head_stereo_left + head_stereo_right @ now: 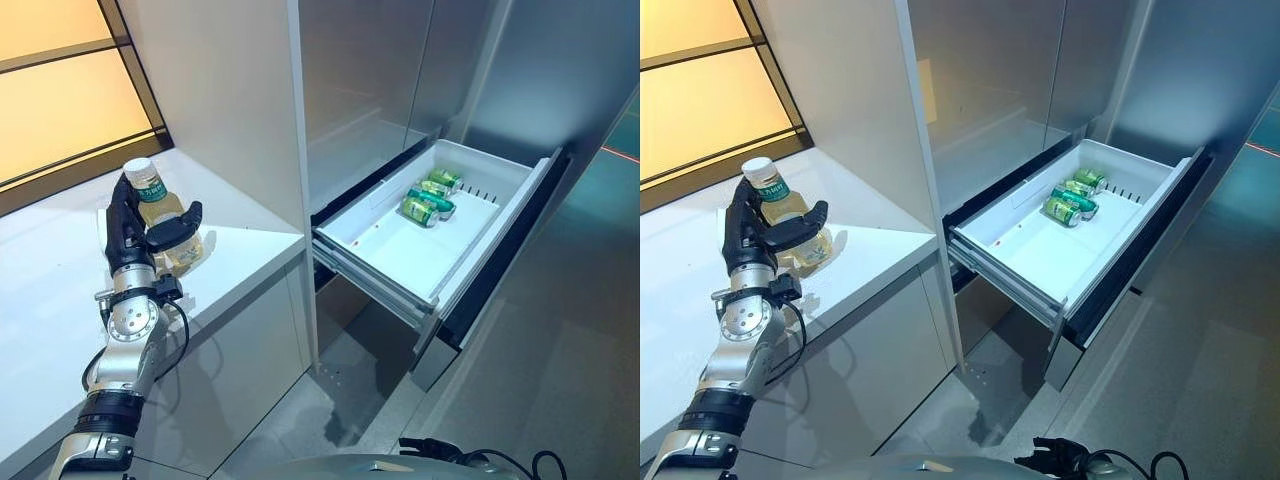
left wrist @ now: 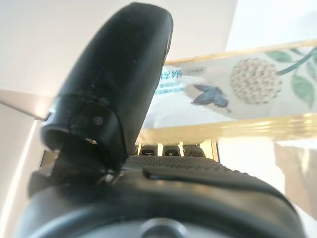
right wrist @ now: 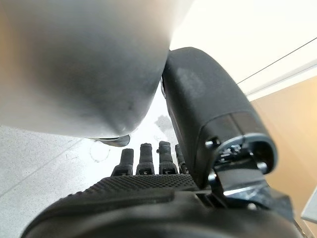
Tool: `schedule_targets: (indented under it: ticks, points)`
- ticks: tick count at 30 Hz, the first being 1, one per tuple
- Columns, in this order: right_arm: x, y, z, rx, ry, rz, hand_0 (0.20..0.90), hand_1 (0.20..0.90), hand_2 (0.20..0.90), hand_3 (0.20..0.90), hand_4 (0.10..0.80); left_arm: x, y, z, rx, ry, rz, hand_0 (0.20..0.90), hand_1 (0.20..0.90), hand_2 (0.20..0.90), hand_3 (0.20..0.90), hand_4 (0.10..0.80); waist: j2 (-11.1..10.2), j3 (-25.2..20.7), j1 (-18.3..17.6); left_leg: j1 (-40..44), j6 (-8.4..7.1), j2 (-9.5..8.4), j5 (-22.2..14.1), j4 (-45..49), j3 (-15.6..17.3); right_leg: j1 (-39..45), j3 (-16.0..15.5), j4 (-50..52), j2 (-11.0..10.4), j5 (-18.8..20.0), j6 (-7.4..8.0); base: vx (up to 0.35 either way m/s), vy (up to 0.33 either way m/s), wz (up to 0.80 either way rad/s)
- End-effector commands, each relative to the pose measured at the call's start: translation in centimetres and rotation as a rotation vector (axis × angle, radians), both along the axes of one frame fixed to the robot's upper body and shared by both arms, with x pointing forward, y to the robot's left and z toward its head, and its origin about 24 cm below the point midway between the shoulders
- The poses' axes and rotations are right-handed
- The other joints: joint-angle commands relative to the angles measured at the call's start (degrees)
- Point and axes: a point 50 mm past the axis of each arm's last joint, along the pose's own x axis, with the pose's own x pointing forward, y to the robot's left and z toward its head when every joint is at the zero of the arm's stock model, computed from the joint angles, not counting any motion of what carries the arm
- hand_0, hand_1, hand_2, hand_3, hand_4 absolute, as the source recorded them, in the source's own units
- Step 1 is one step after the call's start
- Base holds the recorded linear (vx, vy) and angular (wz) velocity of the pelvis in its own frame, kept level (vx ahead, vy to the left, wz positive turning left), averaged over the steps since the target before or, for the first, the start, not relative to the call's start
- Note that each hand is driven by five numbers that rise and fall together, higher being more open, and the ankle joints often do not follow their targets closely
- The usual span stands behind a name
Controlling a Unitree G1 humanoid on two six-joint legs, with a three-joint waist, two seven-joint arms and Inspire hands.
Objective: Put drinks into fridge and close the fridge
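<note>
Bottle between left hand's open fingers, butterfly label

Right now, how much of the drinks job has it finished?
Partly done. Four green cans already lie in the open fridge drawer. The left hand is open round a bottle on the white counter. The right hand is idle, fingers straight. That bottle must still go in, then the drawer closed.

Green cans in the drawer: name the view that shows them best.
The left eye view: the green cans lie in plain sight in the open drawer. The right eye view shows them about equally well. Neither wrist view shows them.
</note>
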Motion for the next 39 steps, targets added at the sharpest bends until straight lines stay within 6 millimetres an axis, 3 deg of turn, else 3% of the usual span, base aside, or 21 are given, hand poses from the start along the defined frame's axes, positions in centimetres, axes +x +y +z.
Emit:
schedule_targets:
  ticks: [1,2,4,5,6,7,22,27,28,30,31,32,33,38,39]
  points:
    - [-2.1,-0.5,-0.3,-0.016,0.081,0.039,0.900,0.900,0.900,0.900,0.800,1.9,-0.4,5.3,0.069,-0.231,-0.030,0.900,0.900,0.900,0.900,0.800,0.97,-0.41,-0.53,1.45,0.88,-0.79,-6.54,0.40,2.36,-2.17,1.34,5.07,-0.21,-3.46,3.94,0.000,0.000,0.00]
    - [-2.1,-0.5,-0.3,-0.016,0.082,0.039,0.900,0.900,0.900,0.900,0.800,1.9,-0.4,5.3,0.069,-0.227,-0.034,0.900,0.900,0.900,0.900,0.800,0.96,-0.41,-0.53,1.48,0.90,-0.80,-6.55,0.40,2.34,-2.15,1.35,5.06,-0.20,-3.46,3.94,0.000,0.000,0.00]
    - [-2.1,-0.5,-0.3,-0.016,0.082,0.039,0.900,0.900,0.900,0.900,0.800,1.9,-0.4,5.3,0.072,-0.227,-0.039,0.566,0.566,0.566,0.510,0.410,0.96,-0.41,-0.54,1.46,0.91,-0.81,-6.55,0.40,2.32,-2.18,1.42,5.06,-0.18,-3.46,3.92,0.000,0.000,0.00]
    - [-2.1,-0.5,-0.3,-0.016,0.082,0.040,0.900,0.900,0.900,0.900,0.800,1.9,-0.4,5.4,0.075,-0.228,-0.044,0.453,0.453,0.453,0.378,0.278,0.98,-0.38,-0.55,1.47,0.91,-0.84,-6.51,0.40,2.30,-2.17,1.48,5.03,-0.19,-3.41,3.95,0.000,0.000,0.00]
    - [-2.1,-0.5,-0.3,-0.016,0.081,0.040,0.900,0.900,0.900,0.900,0.800,1.9,-0.4,5.4,0.076,-0.230,-0.045,0.418,0.418,0.418,0.337,0.237,0.98,-0.37,-0.55,1.47,0.94,-0.85,-6.51,0.40,2.31,-2.17,1.50,5.01,-0.20,-3.41,3.94,0.000,0.000,0.00]
    - [-2.1,-0.5,-0.3,-0.016,0.081,0.039,0.900,0.900,0.900,0.900,0.800,1.9,-0.5,5.5,0.078,-0.234,-0.046,0.300,0.300,0.300,0.200,0.100,0.99,-0.36,-0.56,1.48,0.95,-0.85,-6.56,0.40,2.32,-2.18,1.53,5.01,-0.18,-3.42,3.95,0.000,0.000,0.00]
    - [-2.0,-0.2,-0.4,-0.010,0.080,0.043,0.900,0.900,0.900,0.900,0.800,0.8,-1.4,8.4,-0.044,-0.512,-0.092,0.300,0.300,0.300,0.200,0.100,0.75,-0.49,-0.36,1.37,0.86,-0.88,-6.55,0.40,1.83,-2.12,1.62,4.83,-0.13,-3.39,3.79,0.000,0.000,0.00]
    - [-1.0,0.0,-0.2,0.003,0.021,0.057,0.900,0.900,0.900,0.900,0.800,0.4,-2.4,10.4,-0.219,-0.660,-0.269,0.300,0.300,0.300,0.200,0.100,0.58,-0.59,-0.16,1.29,0.82,-0.82,-6.54,0.40,1.67,-2.16,1.53,4.79,-0.10,-3.36,3.71,-0.006,-0.003,0.00]
    - [0.5,0.4,0.2,0.011,-0.060,0.115,0.900,0.900,0.900,0.900,0.800,0.3,-3.5,11.1,-0.342,-0.717,-0.411,0.300,0.300,0.300,0.200,0.100,0.48,-0.53,0.02,1.23,0.83,-0.79,-6.47,0.40,1.45,-2.20,1.52,4.80,-0.09,-3.30,3.64,-0.030,-0.019,0.01]
    - [1.3,0.7,0.4,0.031,-0.101,0.130,0.900,0.900,0.900,0.900,0.800,0.2,-4.3,11.4,-0.389,-0.740,-0.481,0.300,0.300,0.300,0.200,0.100,0.48,-0.51,0.10,1.20,0.83,-0.78,-6.44,0.40,1.30,-2.22,1.49,4.80,-0.10,-3.24,3.64,-0.022,-0.014,0.01]
    - [3.7,2.0,1.3,0.104,-0.213,0.158,0.900,0.900,0.900,0.900,0.800,-0.1,-6.2,11.9,-0.473,-0.785,-0.639,0.300,0.300,0.300,0.200,0.100,0.39,-0.33,0.22,1.09,0.84,-0.79,-6.27,0.40,0.90,-2.30,1.43,4.90,-0.13,-3.14,3.56,-0.038,-0.023,0.01]
    - [4.1,2.3,1.5,0.117,-0.230,0.160,0.900,0.900,0.900,0.900,0.800,-0.2,-6.5,11.9,-0.478,-0.791,-0.660,0.300,0.300,0.300,0.200,0.100,0.38,-0.28,0.21,1.10,0.84,-0.79,-6.25,0.40,0.85,-2.31,1.42,4.93,-0.12,-3.12,3.55,-0.071,-0.041,0.01]
    - [5.8,3.7,2.5,0.197,-0.308,0.176,0.900,0.900,0.900,0.900,0.800,-0.4,-7.7,12.1,-0.527,-0.814,-0.766,0.300,0.300,0.300,0.200,0.100,0.32,-0.09,0.16,1.10,0.86,-0.80,-6.20,0.40,0.70,-2.36,1.39,4.99,-0.11,-3.04,3.52,-0.059,-0.032,0.01]
    - [8.8,7.2,5.4,0.412,-0.472,0.195,0.900,0.900,0.900,0.900,0.800,-0.8,-10.4,12.4,-0.577,-0.826,-0.990,0.300,0.300,0.300,0.200,0.100,0.06,0.29,-0.10,1.02,0.83,-0.87,-6.01,0.40,0.38,-2.21,1.13,4.66,-0.19,-2.79,3.68,-0.068,-0.042,0.00]
    - [9.5,8.6,6.6,0.522,-0.517,0.187,0.900,0.900,0.900,0.900,0.800,-0.9,-11.1,12.2,-0.590,-0.817,-1.057,0.300,0.300,0.300,0.200,0.100,-0.04,0.33,-0.27,1.07,0.76,-0.85,-5.96,0.40,0.41,-2.04,1.03,4.38,-0.22,-2.61,3.77,-0.063,-0.042,0.00]
